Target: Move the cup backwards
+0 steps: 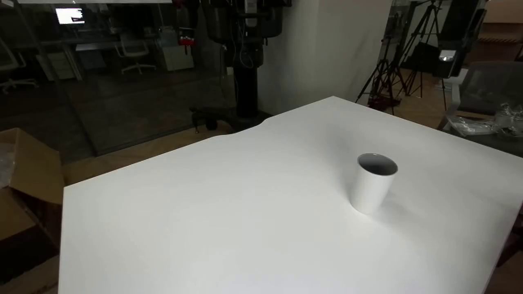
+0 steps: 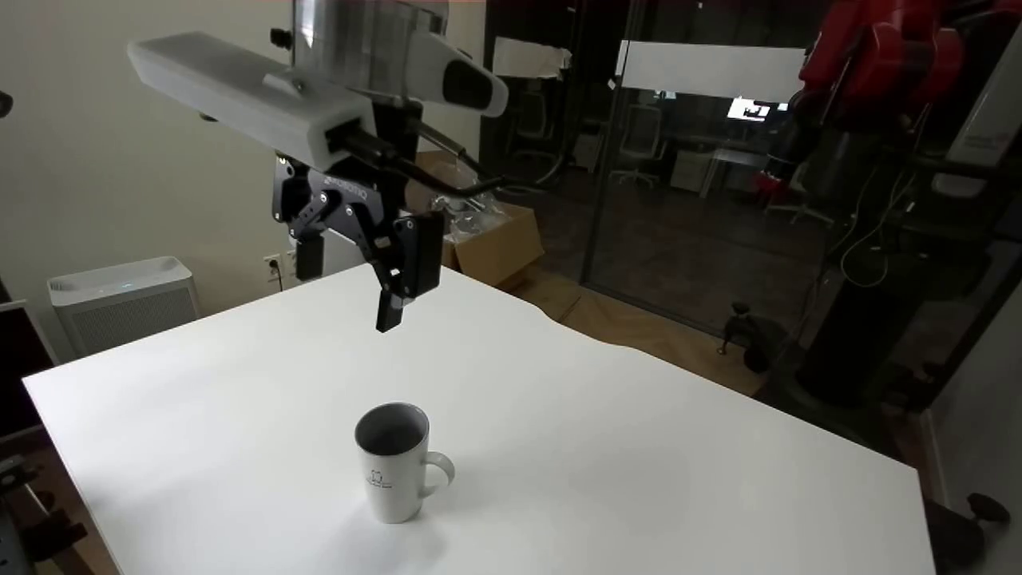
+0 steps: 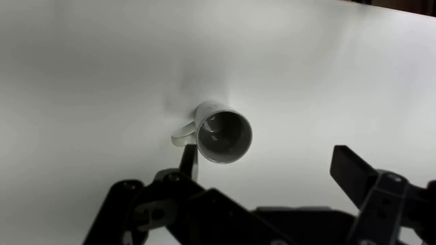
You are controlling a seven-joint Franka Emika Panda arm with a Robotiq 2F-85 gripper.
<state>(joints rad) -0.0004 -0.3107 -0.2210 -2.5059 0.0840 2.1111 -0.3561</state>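
- The cup (image 2: 391, 479) stands upright on the white surface (image 2: 623, 447), its broad base flat and steady; in an exterior view its handle (image 2: 449, 469) juts toward the picture's right.
- The end effector (image 3: 265, 153) hangs above it, fingers (image 3: 351, 168) spread wide and holding nothing, presumably so they can pass either side of the cup.
- In the wrist view the cup sits nearer the handle-side finger, so a sideways correction is probably needed before lowering.
- The cup's inside is dark with a few glints; I can make out no contents.
- Past the surface's edge, a cardboard box (image 2: 503, 243) holds crumpled clear plastic (image 2: 473, 214).
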